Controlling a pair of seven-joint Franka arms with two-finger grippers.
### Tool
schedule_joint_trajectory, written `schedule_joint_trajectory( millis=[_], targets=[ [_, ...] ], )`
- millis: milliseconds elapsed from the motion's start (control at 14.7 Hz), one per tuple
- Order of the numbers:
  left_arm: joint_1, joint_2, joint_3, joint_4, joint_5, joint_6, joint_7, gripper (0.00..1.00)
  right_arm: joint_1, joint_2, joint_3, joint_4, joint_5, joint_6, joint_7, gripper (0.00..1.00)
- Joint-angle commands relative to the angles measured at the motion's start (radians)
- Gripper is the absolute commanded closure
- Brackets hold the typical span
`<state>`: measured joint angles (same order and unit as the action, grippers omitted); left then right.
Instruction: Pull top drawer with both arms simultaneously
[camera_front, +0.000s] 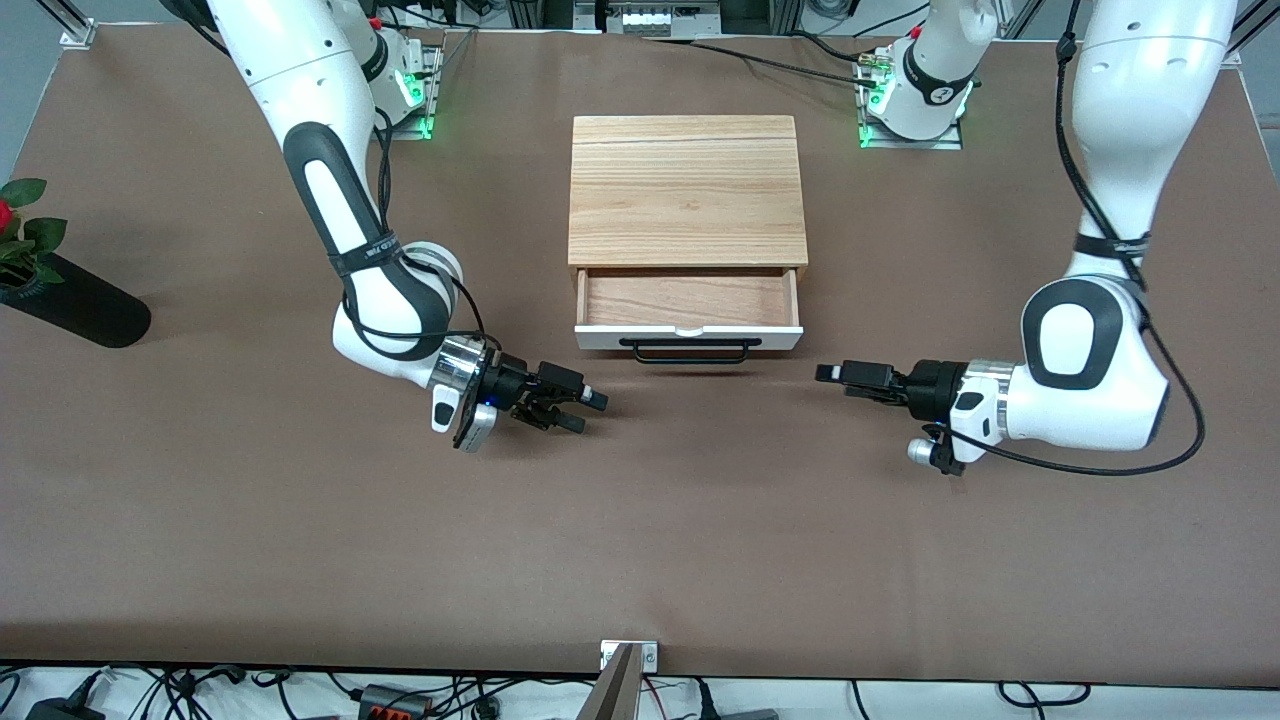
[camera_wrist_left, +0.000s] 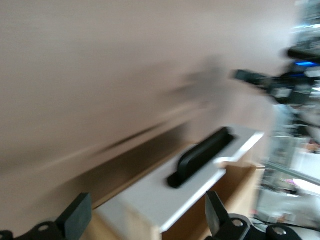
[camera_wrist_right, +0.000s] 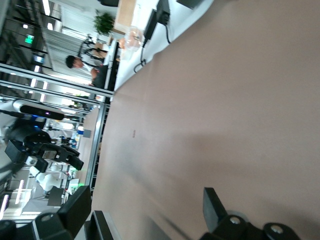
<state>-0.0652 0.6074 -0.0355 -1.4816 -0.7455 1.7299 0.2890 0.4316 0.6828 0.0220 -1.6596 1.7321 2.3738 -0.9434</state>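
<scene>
The top drawer (camera_front: 688, 338) stands pulled out of the cabinet (camera_front: 686, 190), its brown wooden inside (camera_front: 686, 298) showing. Its white front carries a long black bar handle (camera_front: 690, 351). My right gripper (camera_front: 586, 412) is open and well above the table, beside the handle's end toward the right arm's end of the table, clear of it. My left gripper (camera_front: 828, 374) is open beside the handle's other end, also apart. In the left wrist view the left gripper (camera_wrist_left: 147, 212) is open around nothing, with the drawer front (camera_wrist_left: 150, 200) and handle (camera_wrist_left: 200, 157) ahead. The right gripper (camera_wrist_right: 145, 207) holds nothing.
A black vase (camera_front: 75, 305) with a red flower lies at the right arm's end of the table. A metal bracket (camera_front: 628, 660) sits at the table edge nearest the front camera. Brown table (camera_front: 640, 540) spreads in front of the drawer.
</scene>
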Motion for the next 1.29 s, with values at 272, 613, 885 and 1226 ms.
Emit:
schedule_joint_trajectory(
  millis=[272,613,885,1226],
  targets=[
    [-0.025,0.018,-0.001,0.043,0.645,0.005,-0.210,0.00,-0.063,-0.051,-0.004,0.044,-0.452,-0.008,0.533,0.01],
    [-0.019,-0.041,0.003,0.046,0.768,-0.085,-0.330,0.00,-0.166,-0.144,-0.040,0.055,-0.737,-0.244,0.825,0.00],
    [0.034,-0.188,0.006,0.047,0.765,-0.119,-0.315,0.00,-0.191,-0.157,-0.134,0.187,-0.958,-0.454,1.035,0.00],
    [0.064,-0.475,-0.003,-0.164,0.756,-0.051,-0.307,0.00,-0.191,-0.177,-0.344,0.412,-1.226,-0.862,1.089,0.00]
  ],
)
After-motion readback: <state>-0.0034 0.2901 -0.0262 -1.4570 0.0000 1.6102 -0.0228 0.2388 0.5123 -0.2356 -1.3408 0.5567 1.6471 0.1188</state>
